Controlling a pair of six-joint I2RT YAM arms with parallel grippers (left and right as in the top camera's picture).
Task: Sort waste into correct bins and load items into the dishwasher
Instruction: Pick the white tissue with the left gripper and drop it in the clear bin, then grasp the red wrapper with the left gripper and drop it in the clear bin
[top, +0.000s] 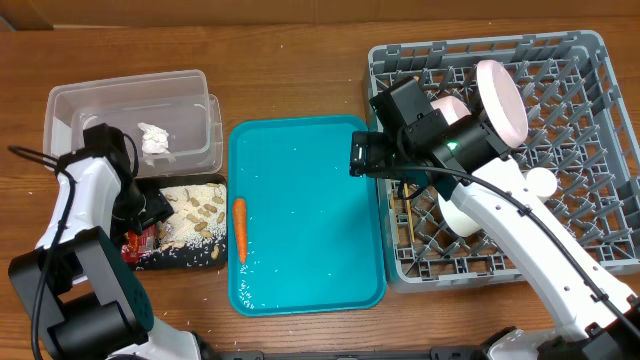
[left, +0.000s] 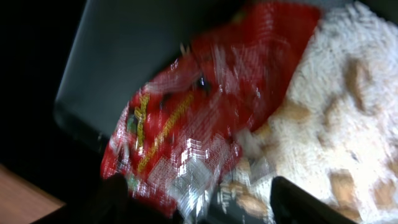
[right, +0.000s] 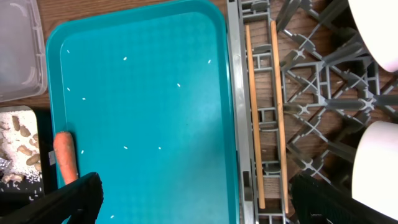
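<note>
L claw (left: 208, 202): jaws wide, over black tray's (left: 124, 50) left end. Wrapper (left: 205, 118) lies slack betw. them by the rice (left: 336, 112); looks let go, not gripped. R claw (right: 199, 202) wide open, empty, over teal tray's (right: 155, 93) right edge. Step: binning waste. Next prob. carrot (top: 239, 228), at teal tray's left edge, long axis along it, thin tip toward near edge; grip across.

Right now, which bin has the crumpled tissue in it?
The clear plastic tub holds the tissue; the black tray has rice, peanuts and the red wrapper.
</note>
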